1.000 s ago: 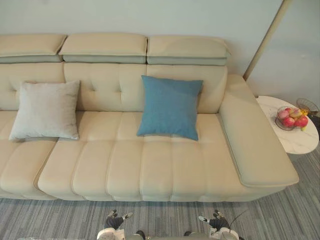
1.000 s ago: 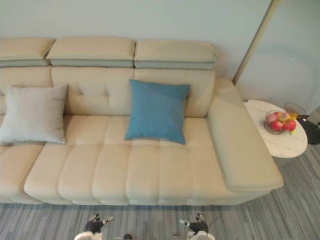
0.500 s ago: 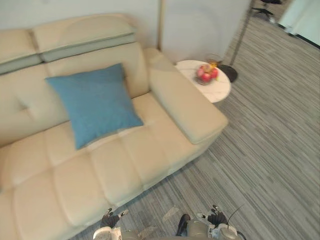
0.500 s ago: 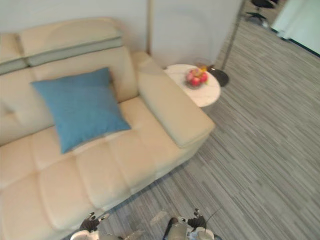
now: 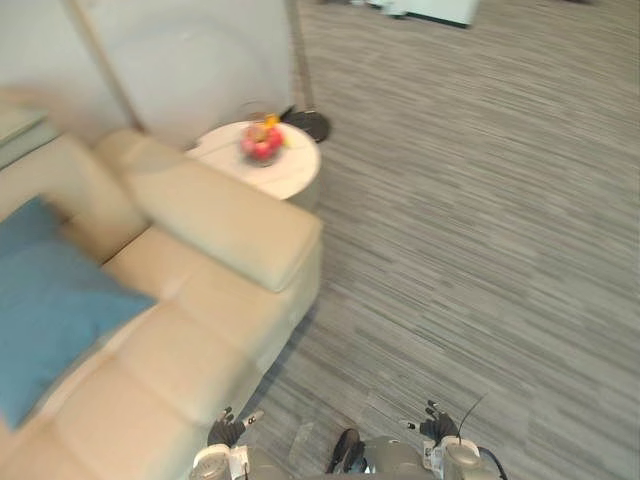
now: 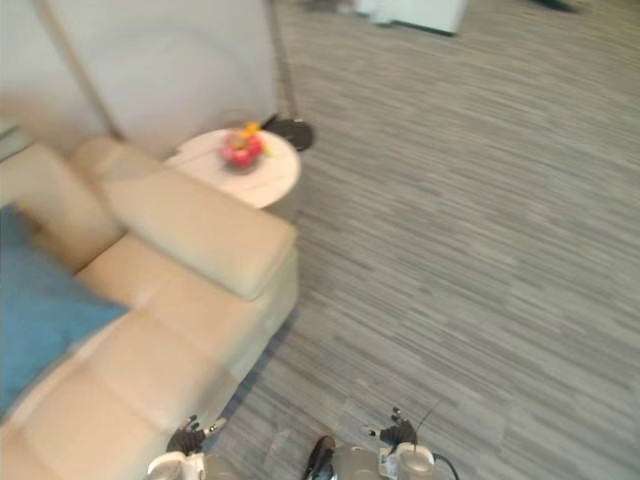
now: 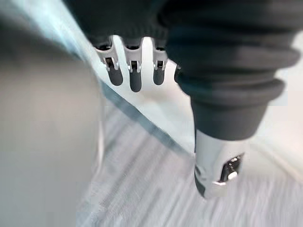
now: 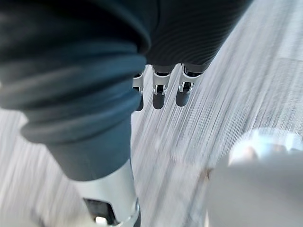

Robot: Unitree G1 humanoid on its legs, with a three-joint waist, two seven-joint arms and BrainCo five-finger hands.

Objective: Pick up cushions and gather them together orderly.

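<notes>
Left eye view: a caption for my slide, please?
Blue cushion on beige sofa; fruit bowl on round table beside it.

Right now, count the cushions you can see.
1: the blue cushion lies on the sofa seat at the left edge of the head views, partly cut off. More may sit further along the sofa, beyond the frame.

A blue square fabric cushion [image 5: 45, 300] rests on the seat of a cream leather sofa [image 5: 215, 235] at the left edge. Just beside the sofa's broad armrest, a round white marble side table [image 5: 296, 168] carries a wire bowl of red fruit [image 5: 260, 144] on grey striped carpet [image 5: 480, 250].
</notes>
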